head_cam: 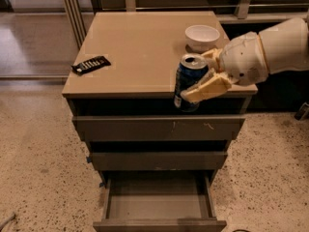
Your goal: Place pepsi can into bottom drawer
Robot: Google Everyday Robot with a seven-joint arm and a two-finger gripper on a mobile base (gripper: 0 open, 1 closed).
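The pepsi can (188, 83), dark blue with a silver open top, is held upright in the air in front of the cabinet's front edge, above the drawers. My gripper (207, 76) comes in from the right on a white arm and is shut on the can, one tan finger (207, 88) across its front. The bottom drawer (158, 201) is pulled open below, its tray showing nothing inside. The middle drawer and the scratch-marked uppermost drawer (159, 128) are closed.
A white bowl (202, 36) sits at the back right of the cabinet top (140, 47). A black remote-like object (91, 65) lies at the top's left edge. Speckled floor surrounds the cabinet; a dark shelf stands at the right.
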